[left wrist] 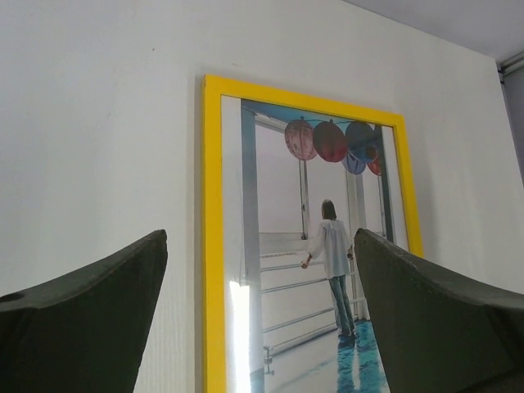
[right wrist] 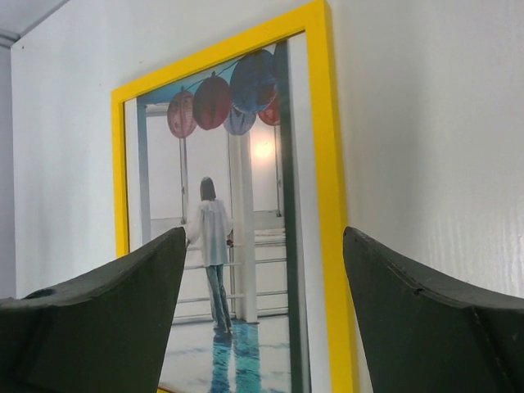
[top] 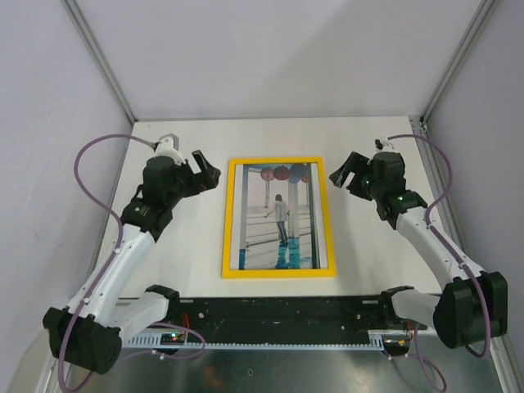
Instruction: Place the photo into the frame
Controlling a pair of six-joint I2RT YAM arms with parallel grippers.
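**Photo seated in frame, both arms standing off**

The left gripper [top: 206, 170] hovers just beside the frame's upper left corner, its fingers [left wrist: 82, 327] spread and empty. The frame [top: 277, 162] lies flat on the table [top: 188, 246], yellow face up, with the photo [top: 282, 221] showing inside it. The right gripper [top: 344, 172] mirrors the left, fingers spread and empty. The task looks complete; the next move calls only for pulling clear.

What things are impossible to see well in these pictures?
1. Bottom of the frame: both wrist views, cut by the lower edge and the claw fingers.
2. Its back: every view, it lies face up.
3. Whether the photo is fixed inside: top view, too small.
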